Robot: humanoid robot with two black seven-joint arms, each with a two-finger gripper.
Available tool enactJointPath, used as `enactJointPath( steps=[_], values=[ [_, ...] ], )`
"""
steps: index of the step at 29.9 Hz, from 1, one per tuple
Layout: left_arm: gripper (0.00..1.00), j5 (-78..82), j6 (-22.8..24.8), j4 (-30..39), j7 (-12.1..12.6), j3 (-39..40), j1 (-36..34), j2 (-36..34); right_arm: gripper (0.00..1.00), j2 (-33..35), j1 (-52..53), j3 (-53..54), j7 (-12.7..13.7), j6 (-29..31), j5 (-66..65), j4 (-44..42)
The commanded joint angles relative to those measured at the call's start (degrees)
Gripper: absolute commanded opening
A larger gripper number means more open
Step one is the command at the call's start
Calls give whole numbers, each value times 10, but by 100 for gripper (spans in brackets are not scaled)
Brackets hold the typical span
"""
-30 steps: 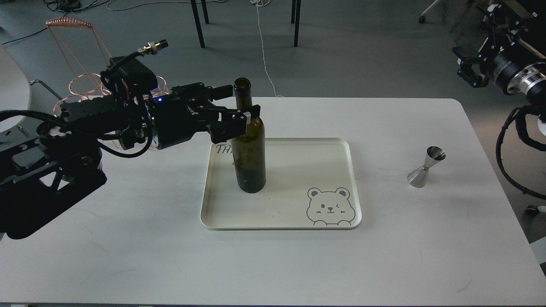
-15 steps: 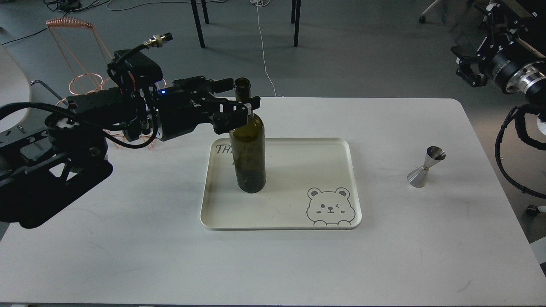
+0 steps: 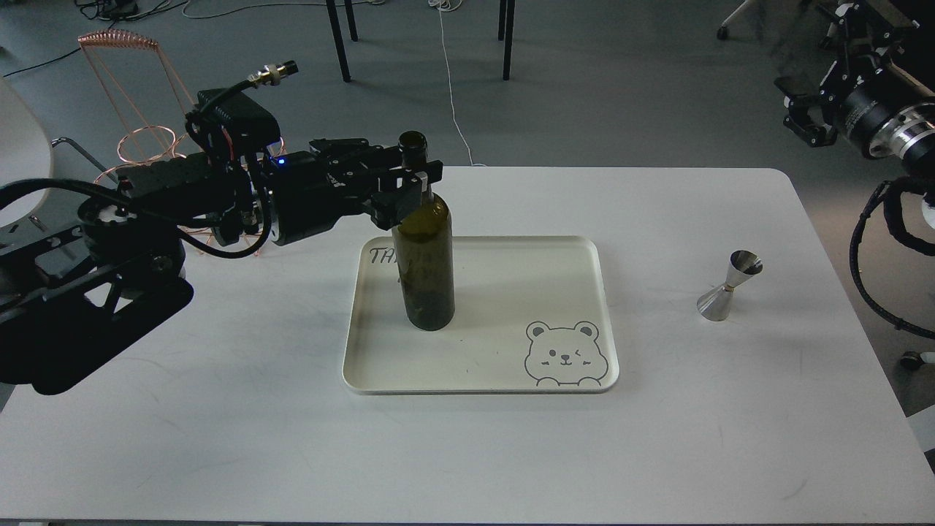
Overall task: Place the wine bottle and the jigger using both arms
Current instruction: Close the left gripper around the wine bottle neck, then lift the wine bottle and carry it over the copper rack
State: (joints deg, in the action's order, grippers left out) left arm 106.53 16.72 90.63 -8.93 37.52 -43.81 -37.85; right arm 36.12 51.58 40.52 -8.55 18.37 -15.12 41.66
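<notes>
The dark green wine bottle [image 3: 425, 256] stands upright on the left part of a cream tray [image 3: 608, 314] with a bear drawing. My left gripper [image 3: 410, 166] is up at the bottle's neck with a jaw on either side of it and is closed on it, gripping it. The steel jigger [image 3: 729, 286] stands upright on the white table [image 3: 219, 438], to the right of the tray. My right gripper [image 3: 798, 111] hangs open and empty above the floor past the table's far right corner, well away from the jigger.
A copper wire rack [image 3: 131, 109] stands behind my left arm at the table's far left. Chair legs [image 3: 337, 40] and cables lie on the floor beyond the table. The table's right edge is close behind the jigger.
My left gripper has stayed at the bottle's neck and the arm has drawn back a little. The bottle has stayed put on the tray. The right arm barely moved.
</notes>
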Motion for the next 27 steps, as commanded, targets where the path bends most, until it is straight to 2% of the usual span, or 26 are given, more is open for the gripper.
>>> enactJointPath(
  steps=[1,5,10,14,18,23,27],
  values=[
    [34,0,1,3,-1,-1,1,-1,98,0,0,0,-1,0,0,-1],
    [22,0,0,9,-1,0,0,-3,98,1,0,0,-1,0,0,-1],
    [13,-2,-4,19,-1,4,-3,-15,98,5,1,0,-1,0,0,-1],
    [12,-6,-5,35,-2,18,-10,-48,98,8,3,1,-1,0,0,-1],
    [12,-38,-1,35,-11,40,-46,-99,98,8,10,1,-1,1,0,-1],
    [11,-73,-1,16,-18,30,-113,-181,98,8,12,1,0,1,-1,-3],
    [10,-70,-1,-19,-56,30,-129,-224,98,8,12,1,0,1,-1,-3]
  ],
)
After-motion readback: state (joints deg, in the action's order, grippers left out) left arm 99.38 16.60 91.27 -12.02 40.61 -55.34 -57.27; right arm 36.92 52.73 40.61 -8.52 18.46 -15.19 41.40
